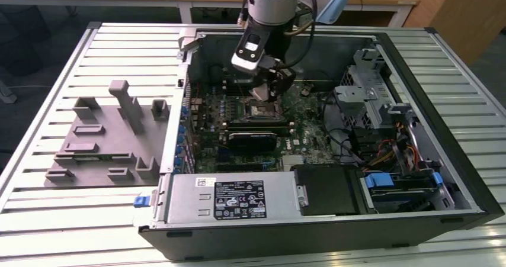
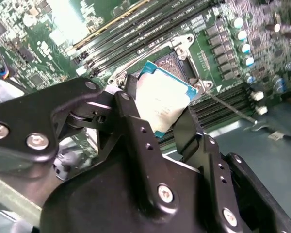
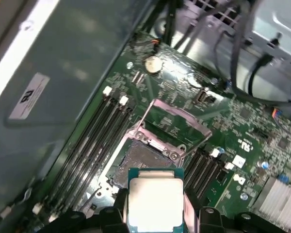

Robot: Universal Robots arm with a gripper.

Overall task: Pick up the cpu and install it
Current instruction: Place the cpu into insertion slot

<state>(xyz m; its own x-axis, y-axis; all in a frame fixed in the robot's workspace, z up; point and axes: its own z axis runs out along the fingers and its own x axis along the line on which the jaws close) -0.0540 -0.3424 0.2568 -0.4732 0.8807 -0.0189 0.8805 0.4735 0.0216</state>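
The black fingers [image 2: 136,127] are closed on the small flat square cpu with a silvery top [image 3: 155,201]. It hangs just above the open black square socket [image 3: 141,162] on the green motherboard [image 3: 242,116] and seems a bit tilted. This is the putting-in step, which needs the chip flat and lined up.

Bright, even light — glare bleaches the cpu [image 2: 162,104] top; case [image 1: 332,57] interior darker, softly shadowed.
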